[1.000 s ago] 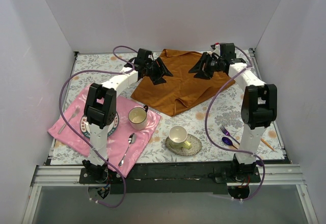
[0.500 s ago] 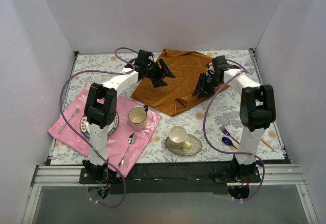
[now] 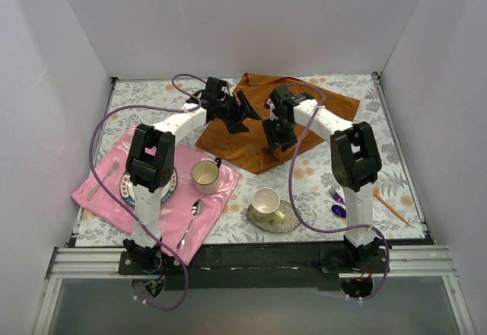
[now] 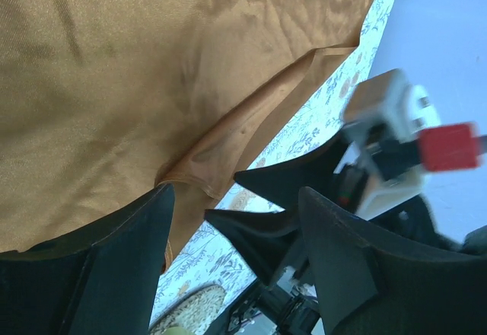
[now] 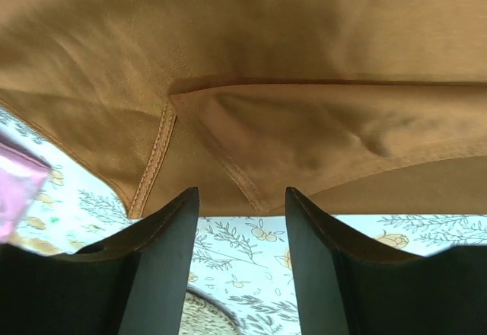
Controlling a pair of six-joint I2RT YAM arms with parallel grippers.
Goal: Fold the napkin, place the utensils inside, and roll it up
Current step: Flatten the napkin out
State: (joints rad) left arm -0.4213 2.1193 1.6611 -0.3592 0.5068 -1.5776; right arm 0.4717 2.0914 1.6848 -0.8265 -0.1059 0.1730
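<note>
Both of your arms are out over the napkin, which lies spread on the flowered table toward the far side, a little right of centre. Its near corner is turned back on itself in a small flap. Your left gripper hangs over the napkin's left part with its jaws well apart and nothing between them. In the left wrist view there's mostly satin under it, and the other arm's black fingers show through the gap. Your right gripper is over the near part of the napkin, its jaws parted too and empty. Its wrist view shows the hemmed flap lying just past the fingertips, with no cloth pinched. Whether either gripper touches the fabric, I can't tell. The utensils sit well apart from the napkin, on the table near your right arm's base: purple fork, dark spoon just beside it, orange knife farther right. On the left, a pink cloth carries a cup and a silver spoon. A second cup stands on a saucer at front centre.
</note>
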